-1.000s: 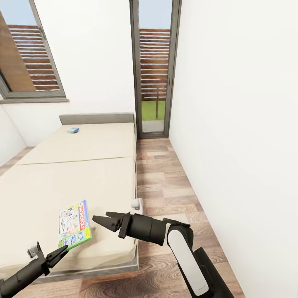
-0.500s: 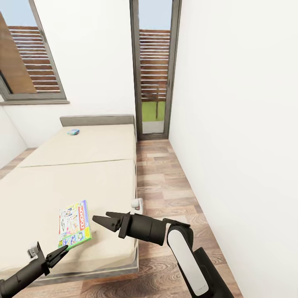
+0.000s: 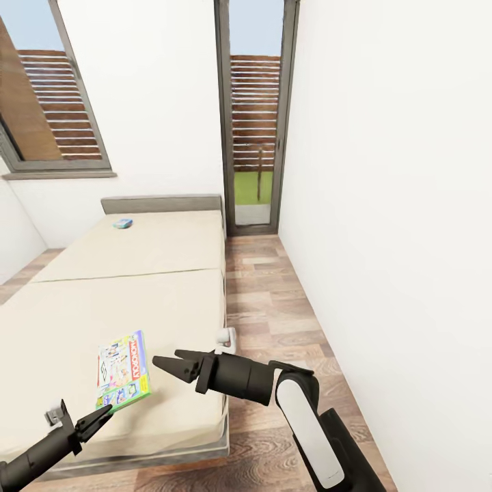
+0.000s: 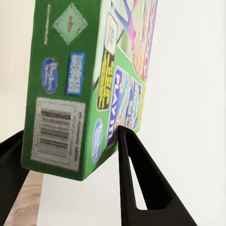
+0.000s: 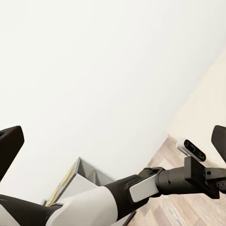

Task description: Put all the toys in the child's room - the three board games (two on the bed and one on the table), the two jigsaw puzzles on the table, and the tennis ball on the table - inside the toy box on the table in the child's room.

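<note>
Held in the left gripper above the foot end of the bed [image 3: 137, 273], the white-and-green board game [image 3: 123, 370] has its long axis running roughly from the foot toward the headboard [image 3: 161, 203], tilted slightly. Its red title strip runs along the edge nearer the wooden floor [image 3: 273, 301].

From the head camera, the left gripper [image 3: 96, 419] sits just beyond the box's near short end, its tips aimed up at the box's near corner. The left wrist camera looks along the two dark fingers [image 4: 136, 174]: they stand spread apart, and the box's green barcoded end [image 4: 56, 136] lies in the gap between them. One finger is against the printed face, and the other is at the opposite edge; between them they hold the box.

The right gripper [image 3: 171, 365] hangs over the mattress just beside the game on its floor side, pointing across the bed toward the box's long edge, fingers slightly parted and holding nothing. In the right wrist view, its fingertips [image 5: 9, 146] sit wide at the picture's edges.

Far up the bed, close to the headboard, lies the smaller blue board game [image 3: 123, 223], well apart from both grippers. Its heading is too small to read.
</note>
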`<state>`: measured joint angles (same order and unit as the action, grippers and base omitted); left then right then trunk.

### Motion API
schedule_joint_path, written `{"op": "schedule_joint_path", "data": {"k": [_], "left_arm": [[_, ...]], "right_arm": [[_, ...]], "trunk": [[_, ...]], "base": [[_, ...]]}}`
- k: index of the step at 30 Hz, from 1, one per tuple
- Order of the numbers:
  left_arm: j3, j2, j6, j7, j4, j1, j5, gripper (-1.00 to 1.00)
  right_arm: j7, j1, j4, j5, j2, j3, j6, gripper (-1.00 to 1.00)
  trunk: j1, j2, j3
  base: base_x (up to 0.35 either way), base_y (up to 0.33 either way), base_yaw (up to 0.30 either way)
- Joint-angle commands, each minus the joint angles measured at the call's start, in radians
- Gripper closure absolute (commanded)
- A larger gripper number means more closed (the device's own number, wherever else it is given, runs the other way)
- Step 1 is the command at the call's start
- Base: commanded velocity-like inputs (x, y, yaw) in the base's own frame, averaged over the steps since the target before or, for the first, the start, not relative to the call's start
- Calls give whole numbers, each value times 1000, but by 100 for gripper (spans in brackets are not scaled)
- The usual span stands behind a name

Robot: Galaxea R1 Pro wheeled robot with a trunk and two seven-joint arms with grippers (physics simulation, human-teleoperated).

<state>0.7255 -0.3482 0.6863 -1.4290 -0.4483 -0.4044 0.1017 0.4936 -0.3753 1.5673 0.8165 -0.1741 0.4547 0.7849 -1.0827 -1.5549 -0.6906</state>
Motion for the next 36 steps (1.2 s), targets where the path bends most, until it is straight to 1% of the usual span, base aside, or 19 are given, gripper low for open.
{"op": "schedule_joint_path", "data": {"k": [1, 9, 12, 17, 21, 24, 36], "left_arm": [[2, 0, 10, -4, 0, -1, -2, 100], [2, 0, 10, -4, 0, -1, -2, 100], [2, -1, 10, -4, 0, -1, -2, 100], [2, -1, 10, -4, 0, -1, -2, 100], [2, -2, 10, -4, 0, -1, -2, 100], [2, -1, 10, -4, 0, -1, -2, 100], [2, -2, 10, -5, 0, -1, -2, 100]], "right_arm": [[1, -1, 0, 1, 0, 2, 5, -100], [0, -1, -1, 0, 0, 10, 3, -100], [-1, -1, -1, 0, 0, 11, -24, -100], [0, -1, -1, 2, 0, 14, -37, -100], [0, -1, -1, 0, 0, 48, -40, -100], [0, -1, -1, 0, 0, 58, -41, -100], [0, -1, -1, 0, 0, 62, -41, -100]], "trunk": [[4, 7, 4], [35, 63, 41], [46, 84, 51], [65, 119, 67], [81, 147, 80], [92, 168, 89], [138, 252, 131]], "base": [[0, 0, 0], [0, 0, 0], [0, 0, 0], [0, 0, 62], [0, 0, 228], [0, 0, 267], [0, 0, 279]]}}
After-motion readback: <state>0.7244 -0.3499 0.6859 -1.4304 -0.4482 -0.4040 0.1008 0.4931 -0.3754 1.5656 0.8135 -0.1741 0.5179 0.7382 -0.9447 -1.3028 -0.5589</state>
